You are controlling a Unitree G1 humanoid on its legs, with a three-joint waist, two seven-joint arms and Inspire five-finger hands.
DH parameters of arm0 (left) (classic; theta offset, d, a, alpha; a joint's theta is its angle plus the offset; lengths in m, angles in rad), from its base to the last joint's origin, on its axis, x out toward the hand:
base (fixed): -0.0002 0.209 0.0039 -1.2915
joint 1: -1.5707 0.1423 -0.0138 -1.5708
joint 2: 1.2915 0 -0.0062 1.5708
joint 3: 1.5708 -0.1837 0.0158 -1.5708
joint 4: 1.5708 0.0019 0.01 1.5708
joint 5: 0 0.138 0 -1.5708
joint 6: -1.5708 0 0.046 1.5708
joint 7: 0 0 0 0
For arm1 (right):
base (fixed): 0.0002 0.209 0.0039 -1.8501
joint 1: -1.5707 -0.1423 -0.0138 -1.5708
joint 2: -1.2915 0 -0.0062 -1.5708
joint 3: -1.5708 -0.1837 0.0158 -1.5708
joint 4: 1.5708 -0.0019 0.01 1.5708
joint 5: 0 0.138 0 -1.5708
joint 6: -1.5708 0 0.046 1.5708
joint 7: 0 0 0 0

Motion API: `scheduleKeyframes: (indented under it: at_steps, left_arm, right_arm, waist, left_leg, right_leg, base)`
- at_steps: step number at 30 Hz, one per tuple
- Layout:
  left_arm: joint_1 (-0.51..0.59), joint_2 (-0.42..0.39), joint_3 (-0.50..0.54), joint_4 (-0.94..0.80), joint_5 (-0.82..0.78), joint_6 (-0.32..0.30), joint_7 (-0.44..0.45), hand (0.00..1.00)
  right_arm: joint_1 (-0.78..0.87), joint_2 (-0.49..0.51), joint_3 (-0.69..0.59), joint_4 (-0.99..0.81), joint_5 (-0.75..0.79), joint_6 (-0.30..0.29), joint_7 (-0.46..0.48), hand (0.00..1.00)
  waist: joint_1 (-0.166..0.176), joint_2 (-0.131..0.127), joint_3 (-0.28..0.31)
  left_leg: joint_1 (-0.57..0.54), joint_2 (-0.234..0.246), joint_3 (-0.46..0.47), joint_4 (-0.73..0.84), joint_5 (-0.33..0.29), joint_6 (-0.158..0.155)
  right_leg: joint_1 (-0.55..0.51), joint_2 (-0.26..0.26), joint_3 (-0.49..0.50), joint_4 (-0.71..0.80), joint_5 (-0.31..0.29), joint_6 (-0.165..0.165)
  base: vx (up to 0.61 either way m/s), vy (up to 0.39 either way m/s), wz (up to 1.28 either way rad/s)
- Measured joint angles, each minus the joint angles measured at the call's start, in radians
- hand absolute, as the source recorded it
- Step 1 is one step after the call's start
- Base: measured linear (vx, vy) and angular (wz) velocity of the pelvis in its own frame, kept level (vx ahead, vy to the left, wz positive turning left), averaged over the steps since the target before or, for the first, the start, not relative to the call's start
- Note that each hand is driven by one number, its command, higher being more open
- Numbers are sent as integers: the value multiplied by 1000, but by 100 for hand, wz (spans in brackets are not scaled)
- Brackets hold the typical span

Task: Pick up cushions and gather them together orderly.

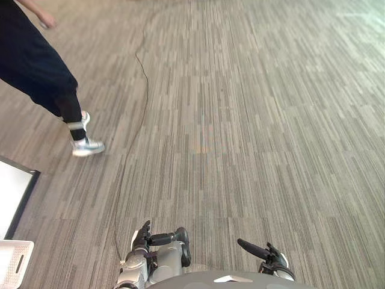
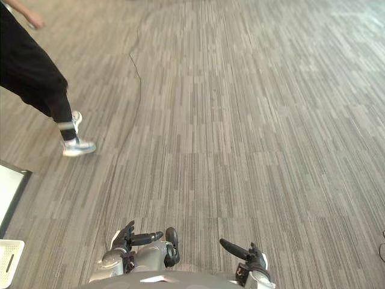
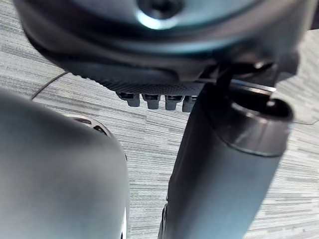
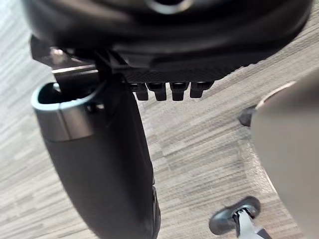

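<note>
No cushion shows on the grey striped carpet (image 1: pixel 240 120) ahead of me. My left hand (image 1: pixel 157 239) hangs low at the view's bottom edge, close to my body. In the left wrist view its fingers (image 3: pixel 154 100) point straight down at the carpet beside the thumb (image 3: pixel 224 164), with nothing in them. My right hand (image 1: pixel 260 251) hangs the same way on the other side. Its fingers (image 4: pixel 167 90) are straight, its thumb (image 4: pixel 104 164) stands out, and it holds nothing.
A person (image 1: pixel 36 66) in dark trousers and a light shoe (image 1: pixel 88 146) steps across the far left. A white panel with a dark edge (image 1: pixel 12 192) and a white slotted basket (image 1: pixel 13 262) lie at the near left. Open carpet stretches ahead and to the right.
</note>
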Motion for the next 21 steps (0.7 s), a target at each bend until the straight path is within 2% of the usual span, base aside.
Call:
scheduleKeyframes:
  at_steps: [1, 2, 3, 4, 5, 6, 7, 8, 9, 10, 11, 12, 13, 14, 15, 16, 18, 19, 20, 21]
  left_arm:
    - [0, 1, -3, 10, 0, 0, 0, 100]
    - [1, 1, -6, 13, 0, 1, 0, 100]
    - [11, 11, -18, 16, 1, 4, -4, 100]
    - [14, 16, -27, 19, 1, 5, -4, 100]
    - [17, 20, -40, 31, 1, 8, -1, 100]
    - [21, 19, -40, 34, 1, 9, -1, 100]
    - [23, 14, -41, 34, 1, 11, 0, 100]
    - [25, 12, -41, 34, 1, 11, 0, 100]
    - [26, 1, -40, 40, 0, 12, -1, 100]
    - [21, -6, -39, 52, 0, 12, -2, 100]
    - [19, -8, -40, 55, 1, 13, -3, 100]
    - [17, -10, -40, 55, 1, 13, -2, 100]
    - [18, -11, -40, 57, 4, 12, -2, 100]
    - [20, -10, -40, 63, 6, 12, -7, 100]
    - [19, -12, -40, 71, 6, 12, -8, 100]
    - [14, -38, -30, 91, 5, 12, -7, 100]
    - [14, -53, -5, 92, 6, 12, -12, 100]
    - [12, -59, 13, 91, 6, 12, -17, 100]
    - [18, -69, 50, 66, 5, 13, -20, 100]
    - [22, -70, 55, 55, 5, 13, -20, 100]
  right_arm:
    - [-1, 2, -2, -3, -1, -2, 3, 100]
    - [-1, 0, -2, -7, -2, -3, 5, 100]
    - [0, 4, -3, -12, -11, -11, 8, 100]
    - [0, 5, -4, -17, -9, -9, 14, 100]
    - [-1, 1, -2, -31, -11, -10, 16, 100]
    - [-2, -2, -1, -35, -13, -12, 19, 100]
    - [-3, -7, 2, -56, -20, -16, 23, 100]
    - [-4, -8, 3, -60, -20, -19, 25, 100]
    - [-16, -13, 6, -79, -24, -35, 30, 100]
    - [-24, -19, 5, -82, -28, -36, 32, 100]
    - [-27, -23, 6, -81, -28, -37, 35, 100]
    - [-35, -24, 5, -82, -27, -39, 38, 100]
    - [-43, -24, 6, -80, -29, -38, 38, 100]
    - [-46, -25, 4, -72, -27, -33, 38, 100]
    - [-49, -32, 3, -68, -27, -31, 40, 100]
    - [-71, -46, 4, -60, -43, -30, 42, 100]
    - [-74, -36, -12, -70, -50, -33, 47, 100]
    - [-74, -34, -25, -79, -57, -28, 49, 100]
    - [-64, -40, -22, -84, -58, -19, 47, 100]
    - [-59, -42, -22, -90, -59, -16, 46, 100]
  waist:
    - [3, -4, -2]
    - [4, -3, -3]
    - [-3, -20, -4]
    - [-7, -21, -1]
    - [-11, -19, 2]
    - [-13, -15, 4]
    - [-24, -4, 11]
    - [-26, 0, 12]
    - [-33, 19, 26]
    - [-38, 27, 33]
    - [-39, 30, 35]
    - [-49, 31, 37]
    - [-60, 29, 38]
    - [-65, 24, 45]
    - [-71, 25, 45]
    - [-60, 70, 49]
    - [-61, 82, 52]
    - [-65, 91, 55]
    - [-60, 111, 66]
    - [-58, 117, 68]
  left_leg:
    - [43, 2, 15, 16, -55, 1]
    - [63, 1, 19, 9, -73, 3]
    - [156, -31, 35, -44, -104, 9]
    - [188, -41, 38, -61, -112, 8]
    - [254, -51, 38, -92, -128, 11]
    - [285, -51, 38, -108, -131, 10]
    - [366, -52, 36, -167, -132, 9]
    - [386, -52, 36, -184, -132, 9]
    - [476, -45, 32, -250, -131, 7]
    - [519, -39, 32, -279, -131, 7]
    - [536, -35, 30, -290, -131, 7]
    - [562, -30, 21, -312, -131, 7]
    - [585, -30, 6, -342, -132, 5]
    - [632, -39, -20, -377, -140, -15]
    - [655, -36, -38, -383, -149, -36]
    - [674, 11, -48, -368, -144, -64]
    - [653, 29, -58, -275, -129, -90]
    - [611, 59, -72, -131, -122, -101]
    - [476, 142, -98, 240, -47, -162]
    - [439, 165, -100, 322, -37, -174]
  right_leg:
    - [-36, -8, 25, 137, 6, 11]
    - [-67, -13, 31, 224, 13, 23]
    - [-214, -57, 58, 583, 115, 73]
    - [-261, -69, 59, 697, 126, 74]
    - [-332, -77, 38, 855, 100, 41]
    - [-357, -75, 28, 900, 85, 19]
    - [-423, -64, -20, 964, 48, -10]
    - [-443, -58, -34, 968, 39, -15]
    - [-537, -18, -94, 897, -12, -43]
    - [-576, 13, -123, 775, -28, -60]
    - [-591, 29, -131, 702, -26, -59]
    - [-614, 60, -134, 499, 1, -48]
    - [-612, 76, -130, 306, 62, -40]
    - [-601, 85, -122, 169, 202, -49]
    - [-587, 94, -113, 173, 291, -75]
    - [-591, 118, -122, 242, 233, -119]
    - [-594, 118, -134, 315, 148, -133]
    - [-566, 125, -148, 330, 104, -134]
    - [-474, 158, -158, 299, 60, -147]
    - [-452, 170, -160, 288, 53, -149]
  base:
    - [437, 244, -32]
    - [518, 299, -37]
    - [443, 256, -20]
    - [629, 288, -16]
    - [464, 149, -6]
    - [459, 122, -3]
    - [354, 66, -1]
    - [441, 58, 4]
    - [620, 22, 9]
    - [448, -7, 15]
    - [460, -54, 30]
    - [379, -94, 52]
    - [589, -177, 79]
    - [636, -235, 73]
    - [558, -217, 41]
    - [579, -233, 14]
    - [515, -213, 10]
    - [662, -240, 19]
    - [648, -222, 15]
    - [419, -135, 0]
